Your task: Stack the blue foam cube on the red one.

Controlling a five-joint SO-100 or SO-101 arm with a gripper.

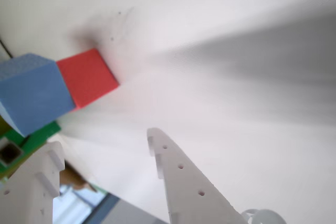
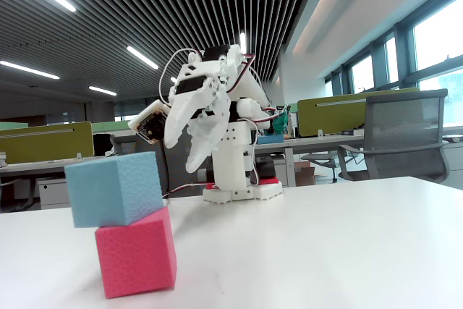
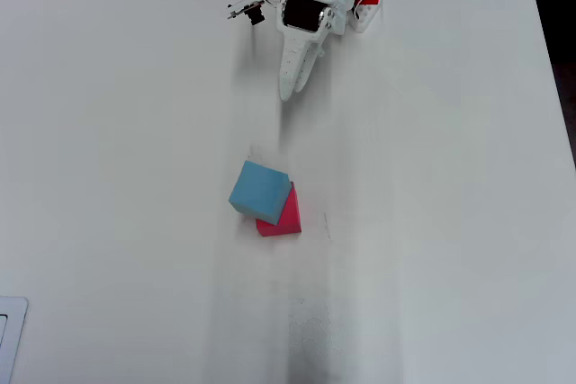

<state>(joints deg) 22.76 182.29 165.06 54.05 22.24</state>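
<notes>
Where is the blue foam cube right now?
The blue foam cube sits on top of the red one, offset toward the left in the fixed view, near the middle of the white table, apart from the gripper.

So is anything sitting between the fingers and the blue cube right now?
Nothing visible. The gripper is up near the base, apart from the cubes, with only bare table between. The blue foam cube already rests on the red one, offset toward one side.
</notes>
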